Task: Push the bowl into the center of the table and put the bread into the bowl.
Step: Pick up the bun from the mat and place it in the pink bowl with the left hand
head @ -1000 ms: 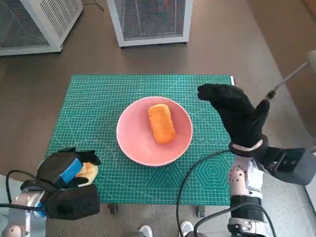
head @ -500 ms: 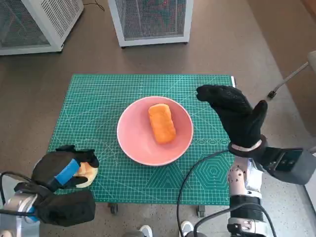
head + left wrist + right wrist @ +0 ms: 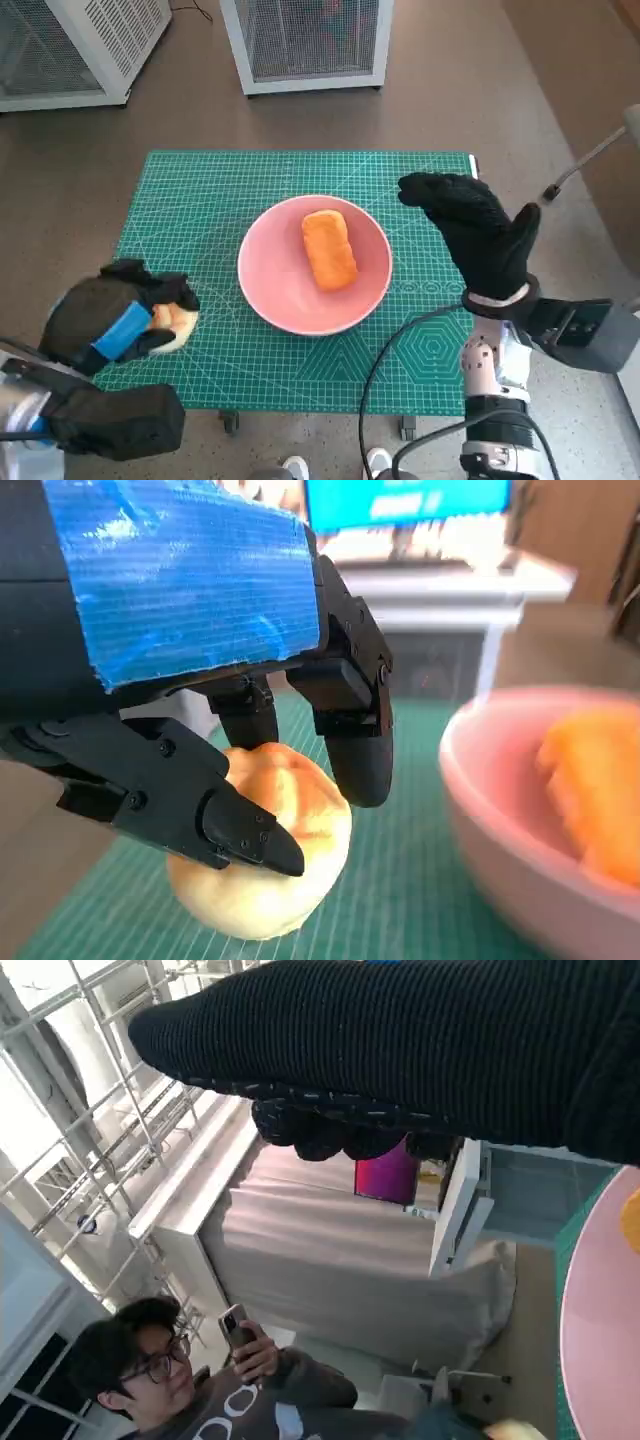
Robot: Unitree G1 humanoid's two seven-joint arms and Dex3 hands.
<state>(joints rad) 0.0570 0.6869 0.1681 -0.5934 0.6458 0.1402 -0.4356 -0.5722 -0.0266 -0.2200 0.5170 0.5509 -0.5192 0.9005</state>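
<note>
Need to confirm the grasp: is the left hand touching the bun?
Touching. The left wrist view shows the left hand with fingers pressed onto the bun.

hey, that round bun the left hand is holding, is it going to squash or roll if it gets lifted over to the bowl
The bun looks soft and puffy, so the left hand gripping it may dent it. It probably weighs little. Its rounded shape could roll if dropped in the pink bowl.

A pink bowl (image 3: 312,265) holds an orange loaf of bread (image 3: 329,250) on the green, white-gridded tabletop (image 3: 250,180). At eight o'clock, the black left hand (image 3: 118,318), blue-taped, covers a pale golden bun (image 3: 180,320). The right hand (image 3: 475,235) wears black knit.
</note>
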